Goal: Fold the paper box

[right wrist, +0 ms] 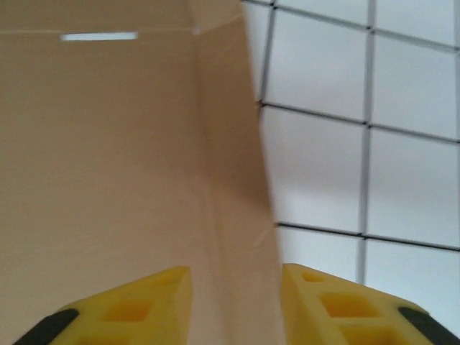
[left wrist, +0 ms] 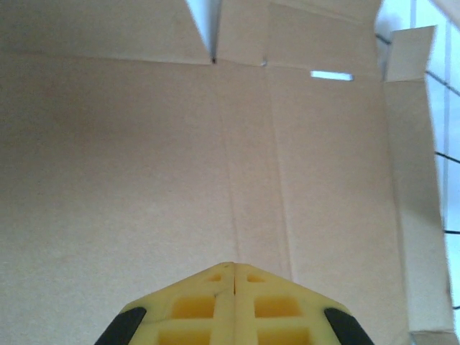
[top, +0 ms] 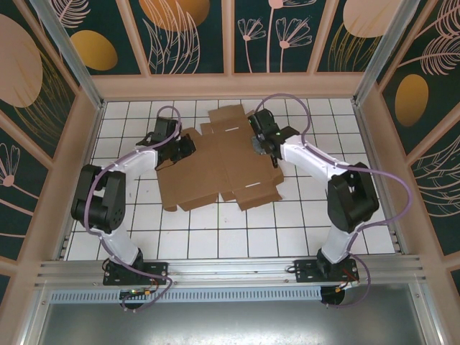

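Bases of the arms, left arm base (top: 135,272) and right arm base (top: 323,270), sit at the bottom of the overhead frame on the metal rail along the table's front edge. At mid-frame I see the paper box (top: 215,169) lying as a flat, unfolded brown sheet with its flaps spread. The left gripper (top: 188,146) is at the sheet's left edge. Its yellow fingers (left wrist: 194,305) are clenched together on nothing, above creased cardboard. The right gripper (top: 264,144) is over the sheet's upper right part, released with its jaws parted. In its wrist view the cardboard's edge runs beneath the gap. Patterned wall panels (top: 190,36) fill the top of the frame.
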Motion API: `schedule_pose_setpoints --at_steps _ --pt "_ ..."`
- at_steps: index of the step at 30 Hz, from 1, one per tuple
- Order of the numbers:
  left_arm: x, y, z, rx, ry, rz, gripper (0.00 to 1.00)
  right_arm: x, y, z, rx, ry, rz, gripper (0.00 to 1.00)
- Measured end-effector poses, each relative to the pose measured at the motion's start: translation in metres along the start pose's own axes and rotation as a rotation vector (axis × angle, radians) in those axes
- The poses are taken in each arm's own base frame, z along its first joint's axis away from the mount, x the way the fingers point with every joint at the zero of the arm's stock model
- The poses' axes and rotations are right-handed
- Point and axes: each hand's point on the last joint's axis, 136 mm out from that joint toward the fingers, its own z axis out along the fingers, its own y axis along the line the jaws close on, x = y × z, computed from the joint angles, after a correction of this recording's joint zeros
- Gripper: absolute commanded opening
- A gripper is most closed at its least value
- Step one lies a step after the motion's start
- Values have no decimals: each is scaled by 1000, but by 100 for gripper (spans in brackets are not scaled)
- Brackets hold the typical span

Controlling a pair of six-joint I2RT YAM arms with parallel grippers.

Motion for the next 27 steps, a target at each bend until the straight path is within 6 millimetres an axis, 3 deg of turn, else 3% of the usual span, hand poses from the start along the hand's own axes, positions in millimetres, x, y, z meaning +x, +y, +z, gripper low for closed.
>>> schedule_pose_setpoints --at_steps 3,6,9,11,14,19,27 --pt "14 18 12 -56 53 -9 1 30 21 11 -79 73 21 18" --pt "28 30 19 -82 98 -19 0 69 37 29 -110 178 7 17" --pt "44 39 21 -87 141 -32 0 101 43 51 -98 270 -2 17" --pt "56 45 22 -96 169 -42 0 112 41 63 -84 302 2 17" --pt "73 50 22 -97 206 -50 0 98 38 70 -81 279 36 17" --pt "104 40 15 -81 248 -20 0 70 27 94 -69 253 91 19" --pt "158 -4 20 -21 349 113 1 19 19 131 -87 183 119 23"
